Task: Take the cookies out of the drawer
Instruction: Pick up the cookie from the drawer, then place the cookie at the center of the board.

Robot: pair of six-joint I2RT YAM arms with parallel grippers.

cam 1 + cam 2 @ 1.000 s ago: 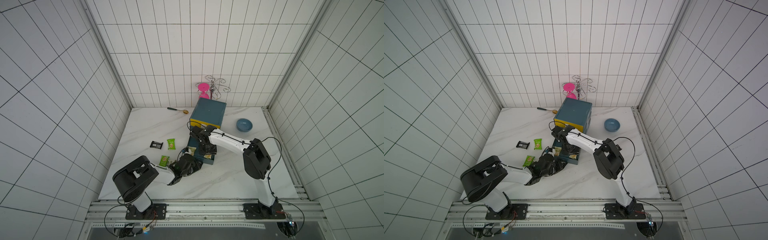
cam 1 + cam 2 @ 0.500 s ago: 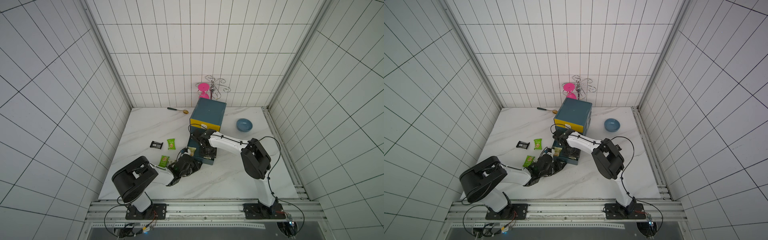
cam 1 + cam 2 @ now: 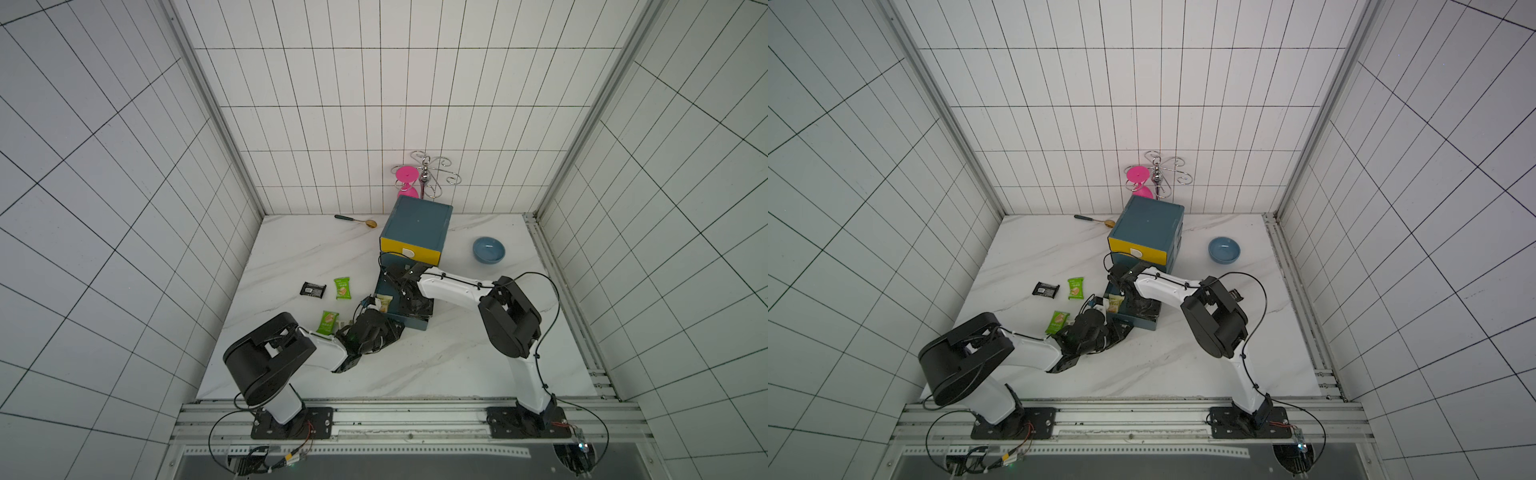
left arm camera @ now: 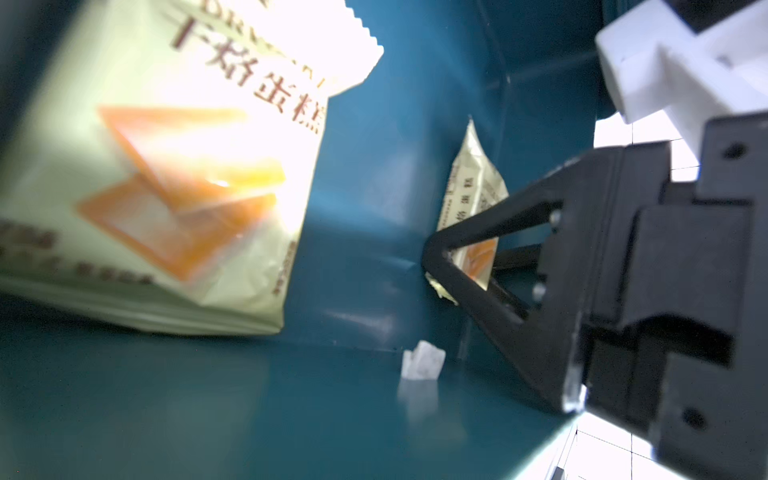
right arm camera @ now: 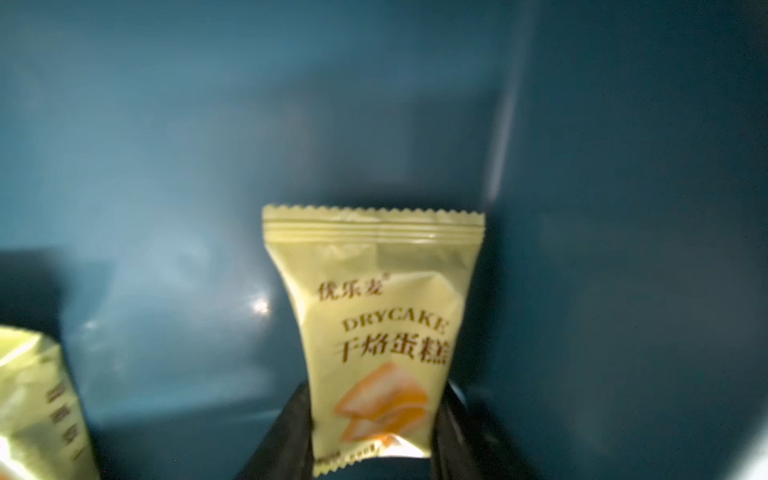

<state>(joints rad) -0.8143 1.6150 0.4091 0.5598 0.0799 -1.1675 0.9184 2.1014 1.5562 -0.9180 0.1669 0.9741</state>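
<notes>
so, green and black cookie packets lie outside. my left gripper sits by a pale yellow packet at the teal plastic drawer's rim; clenched or not, i cannot tell. my right gripper pinches another yellow packet inside; next, lift it clear.

In the right wrist view we read three lines on the pale yellow packet: "优乐麦" at the top, "DRYCAKE" below it, then "干烙蛋糕". In the left wrist view the blurred yellow packet shows the same "干烙蛋糕"; we cannot make out its Latin line. In both top views the print on the green packet and the black packet is too small for us to read.
</notes>
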